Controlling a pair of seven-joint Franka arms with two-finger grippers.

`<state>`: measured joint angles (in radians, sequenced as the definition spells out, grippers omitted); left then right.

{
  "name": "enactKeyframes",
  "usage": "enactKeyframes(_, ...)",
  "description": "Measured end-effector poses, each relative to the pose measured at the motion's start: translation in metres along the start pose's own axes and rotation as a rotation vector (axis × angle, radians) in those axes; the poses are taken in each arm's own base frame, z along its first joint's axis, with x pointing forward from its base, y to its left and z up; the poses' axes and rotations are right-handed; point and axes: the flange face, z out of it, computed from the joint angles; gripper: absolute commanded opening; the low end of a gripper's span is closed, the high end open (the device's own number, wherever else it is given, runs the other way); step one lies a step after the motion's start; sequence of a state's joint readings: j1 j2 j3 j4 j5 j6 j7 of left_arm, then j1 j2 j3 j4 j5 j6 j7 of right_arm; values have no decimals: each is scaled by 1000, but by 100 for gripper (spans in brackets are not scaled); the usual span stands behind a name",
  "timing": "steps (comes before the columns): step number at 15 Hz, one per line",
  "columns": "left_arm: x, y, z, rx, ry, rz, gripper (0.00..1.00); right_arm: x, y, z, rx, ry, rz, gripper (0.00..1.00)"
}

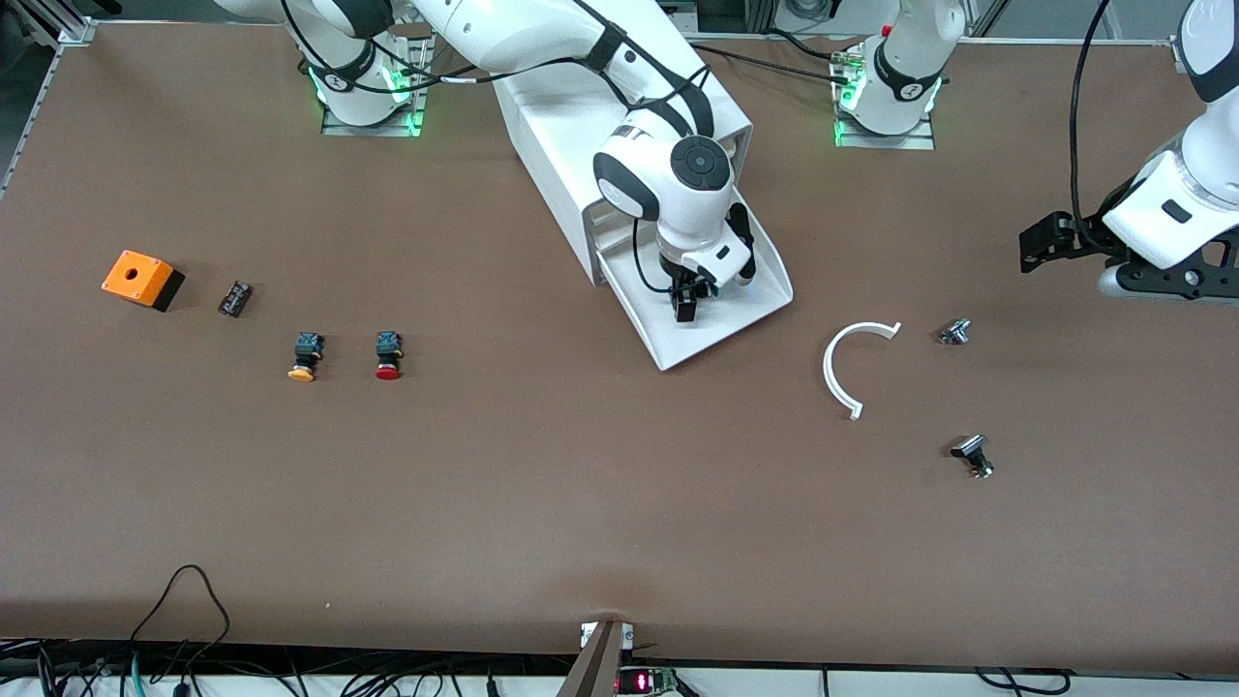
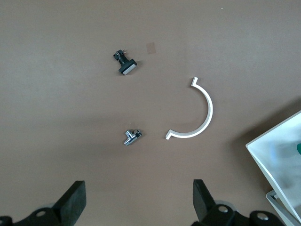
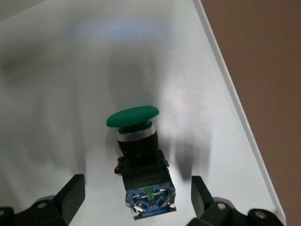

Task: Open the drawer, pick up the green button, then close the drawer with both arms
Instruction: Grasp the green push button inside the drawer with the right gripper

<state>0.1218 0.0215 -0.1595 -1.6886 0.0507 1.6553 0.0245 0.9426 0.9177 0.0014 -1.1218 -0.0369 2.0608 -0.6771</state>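
Observation:
The drawer (image 1: pixel 765 290) stands pulled out of the bottom of the white cabinet (image 1: pixel 571 145), toward the front camera. In it lies the button (image 3: pixel 141 150) on its side, green cap above a black-and-blue body. My right gripper (image 1: pixel 685 308) hangs just over the drawer, open. Its fingertips (image 3: pixel 73 188) stand on either side of the button's blue end without touching it; the right gripper (image 3: pixel 136 188) holds nothing. My left gripper (image 1: pixel 1028 250) waits open over bare table at the left arm's end; the left gripper (image 2: pixel 139 193) is empty. The drawer's corner (image 2: pixel 277 150) shows there too.
A white curved strip (image 1: pixel 840 373) lies near the drawer toward the left arm's end, with two small metal parts (image 1: pixel 955 332) (image 1: pixel 973 455) beside it. Toward the right arm's end sit a red-capped button (image 1: pixel 388 355), a yellow-capped one (image 1: pixel 306 356), a small black piece (image 1: pixel 235 298) and an orange box (image 1: pixel 140 279).

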Motion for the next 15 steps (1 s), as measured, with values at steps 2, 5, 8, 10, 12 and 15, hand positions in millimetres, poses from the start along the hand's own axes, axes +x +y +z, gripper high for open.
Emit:
enactKeyframes(2, 0, 0, 0, 0, 0, 0, 100, 0, 0, 0, -2, 1, 1, 75)
enactKeyframes(5, 0, 0, 0, 0, 1, 0, 100, 1, 0, 0, -5, 4, 0, 65)
enactKeyframes(8, 0, 0, 0, 0, 1, 0, 100, 2, -1, 0, -10, 3, -5, 58)
enactKeyframes(10, 1, 0, -1, 0, 2, -1, 100, 3, -2, 0, -11, 4, -3, 50)
enactKeyframes(12, 1, -1, -1, 0, 3, -1, 100, 3, -2, -1, -12, 4, 2, 41)
enactKeyframes(15, 2, -1, 0, -1, 1, -2, 100, 5, -3, -2, -15, 6, 33, 35)
